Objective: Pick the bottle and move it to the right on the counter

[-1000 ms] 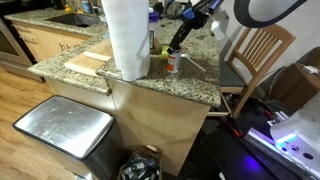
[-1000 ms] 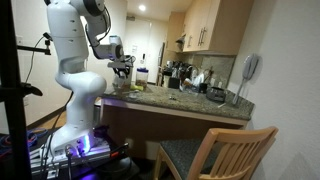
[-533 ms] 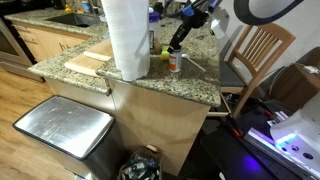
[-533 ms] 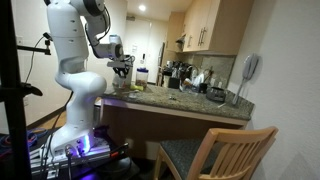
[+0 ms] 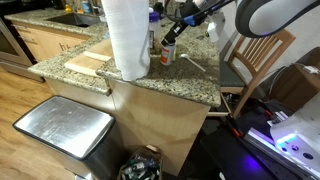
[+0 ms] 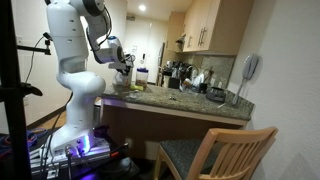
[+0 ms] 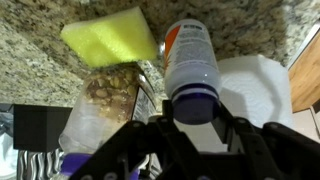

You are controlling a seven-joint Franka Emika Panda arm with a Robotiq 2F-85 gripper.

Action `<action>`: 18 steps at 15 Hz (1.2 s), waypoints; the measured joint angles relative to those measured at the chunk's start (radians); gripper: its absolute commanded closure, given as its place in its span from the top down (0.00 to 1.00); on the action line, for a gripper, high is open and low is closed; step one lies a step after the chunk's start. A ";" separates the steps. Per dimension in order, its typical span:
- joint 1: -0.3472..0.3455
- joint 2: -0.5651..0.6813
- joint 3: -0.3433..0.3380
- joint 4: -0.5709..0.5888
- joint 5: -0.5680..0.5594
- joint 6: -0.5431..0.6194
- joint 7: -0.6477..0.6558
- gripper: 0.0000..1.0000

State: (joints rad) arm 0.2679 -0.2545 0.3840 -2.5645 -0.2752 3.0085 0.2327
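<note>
We see the gripper (image 7: 196, 122) clamped on the dark cap of the bottle (image 7: 190, 58), upright over the speckled surface (image 5: 190, 82), just beside the paper towel roll (image 5: 127, 38) and near a yellow-green sponge (image 7: 110, 35).

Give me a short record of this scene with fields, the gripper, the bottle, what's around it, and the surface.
gripper: gripper shut on the dark cap of the bottle
bottle: white, orange-red label, beside the paper towel roll
lifted off surface: cannot tell
nearby: yellow-green object; cutting board
surface: speckled granite counter
</note>
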 measured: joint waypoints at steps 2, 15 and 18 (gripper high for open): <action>-0.080 -0.001 0.040 -0.018 -0.104 0.120 0.060 0.12; -0.342 -0.038 0.203 -0.031 -0.275 0.216 0.026 0.37; -0.390 -0.089 0.241 -0.036 -0.274 0.214 0.049 0.12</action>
State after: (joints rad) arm -0.1216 -0.3433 0.6254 -2.6009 -0.5491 3.2228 0.2815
